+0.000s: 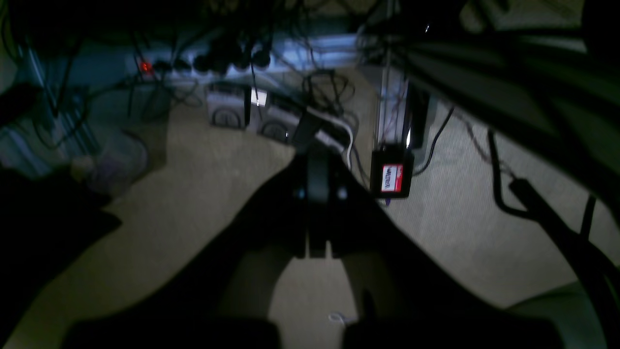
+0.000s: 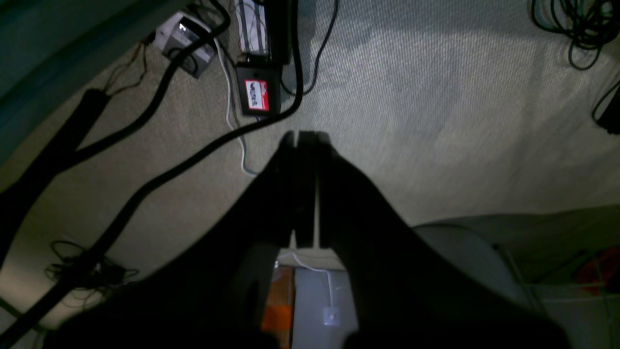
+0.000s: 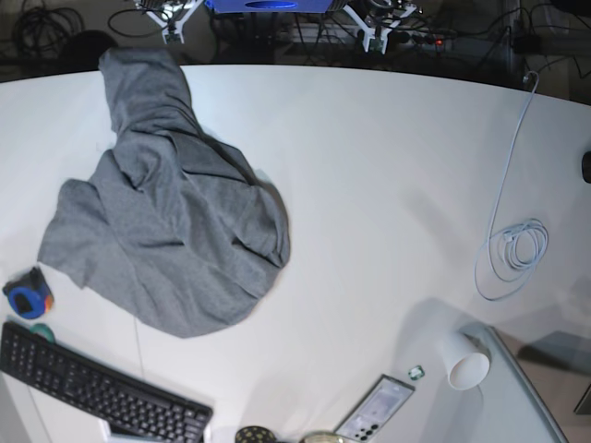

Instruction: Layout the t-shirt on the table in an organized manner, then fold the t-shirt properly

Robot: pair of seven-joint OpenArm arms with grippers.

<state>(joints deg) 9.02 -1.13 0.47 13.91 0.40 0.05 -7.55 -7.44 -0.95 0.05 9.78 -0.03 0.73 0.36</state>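
The heather-grey t-shirt (image 3: 171, 231) lies crumpled in a loose heap on the left half of the white table (image 3: 388, 175), one part stretching toward the far edge. Both arms appear in the base view. Both wrist views look down at carpeted floor rather than at the table. My left gripper (image 1: 317, 152) is a dark silhouette with its jaws pressed together and nothing between them. Over the carpet, my right gripper (image 2: 300, 134) is likewise shut and empty. The shirt is out of view in both wrist views.
On the table's near side are a black keyboard (image 3: 102, 392), a blue tape roll (image 3: 28, 297), a phone (image 3: 374, 411) and a tipped white cup (image 3: 464, 362). A coiled white cable (image 3: 512, 249) lies at the right. Cables and a power strip (image 1: 218, 60) cover the floor.
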